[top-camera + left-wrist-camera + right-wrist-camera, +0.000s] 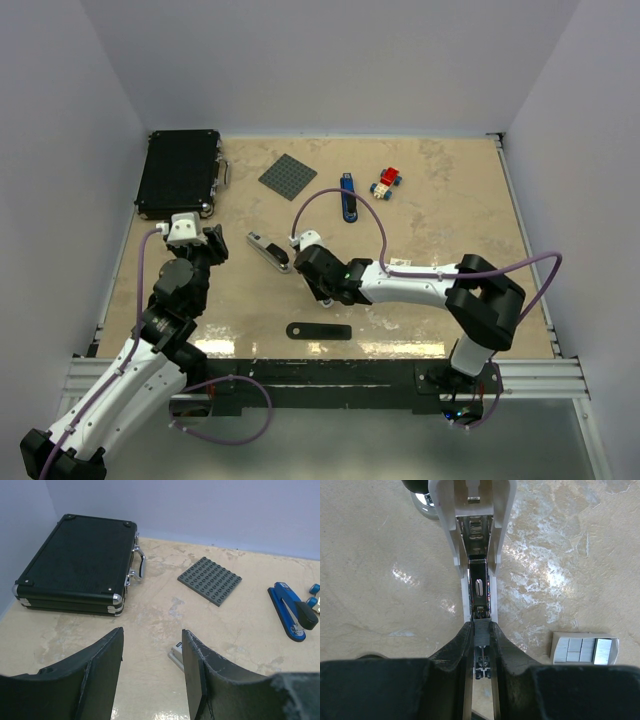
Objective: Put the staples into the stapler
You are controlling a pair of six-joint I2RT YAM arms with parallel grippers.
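A white stapler (476, 525) lies open on the table, its metal channel (480, 587) facing up. My right gripper (481, 628) is shut on a short grey strip of staples (481, 632), held right over the near end of that channel. The open staples box (584, 648), with more grey strips in it, lies on the table to the right. From above, the right gripper (303, 265) is at the stapler (268, 250). My left gripper (152, 650) is open and empty, well to the left of the stapler; from above, this left gripper (215, 243) hovers near the black case's front corner.
A black case (180, 172) sits at the back left, a grey studded plate (288, 177) beside it. A blue stapler (348, 195) and a toy-brick car (386, 182) lie at the back middle. A black strip (318, 330) lies near the front edge.
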